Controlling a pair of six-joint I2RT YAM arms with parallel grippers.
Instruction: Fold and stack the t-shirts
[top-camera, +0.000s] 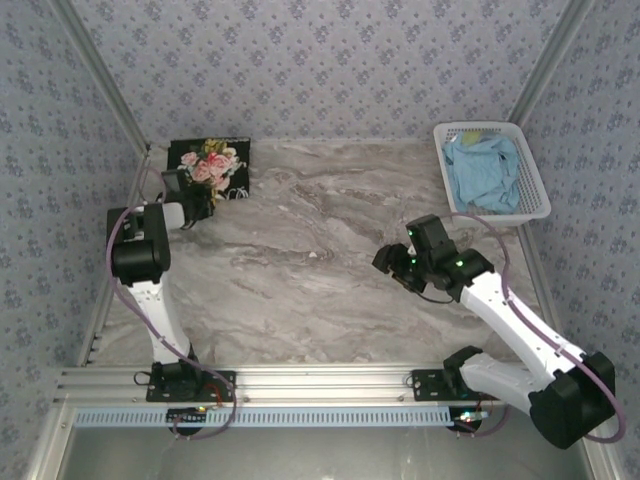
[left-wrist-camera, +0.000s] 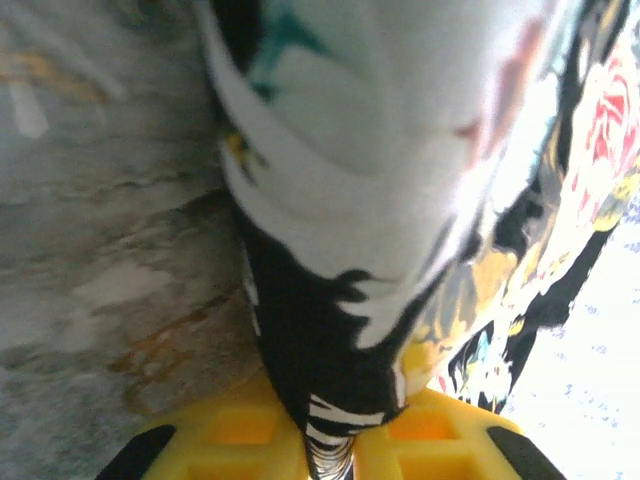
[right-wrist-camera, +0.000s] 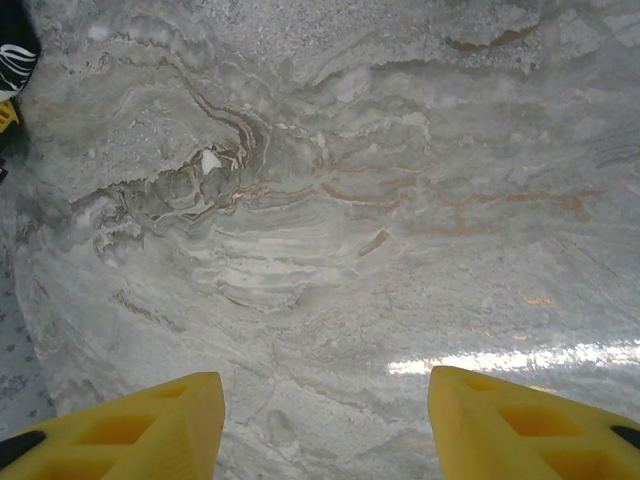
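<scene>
The black rose-print t-shirt (top-camera: 212, 162) lies as a compact, roughly square bundle at the far-left corner of the marble table (top-camera: 320, 250), its pink-and-white flowers facing up. The left gripper (top-camera: 203, 200) meets the shirt's near edge. In the left wrist view its yellow fingers (left-wrist-camera: 235, 430) are pressed together on a gathered ridge of the fabric (left-wrist-camera: 330, 330) - black cloth with white and yellow print runs up from between them, and the bare tabletop lies to the left.

The light blue t-shirt (top-camera: 482, 172) sits crumpled inside the white lattice basket (top-camera: 538, 205), which stands at the far-right corner of the table, well apart from the black shirt.

The right gripper (top-camera: 393, 262) hangs over the open middle-right of the table, pointing toward the left side. From its own wrist camera the two yellow fingers (right-wrist-camera: 150, 430) stand wide apart with nothing between them (just grey-veined marble below) - a bright glare streak crosses the surface near the right finger. Blue floral wallpaper (top-camera: 320, 60) lines the walls around the table.
</scene>
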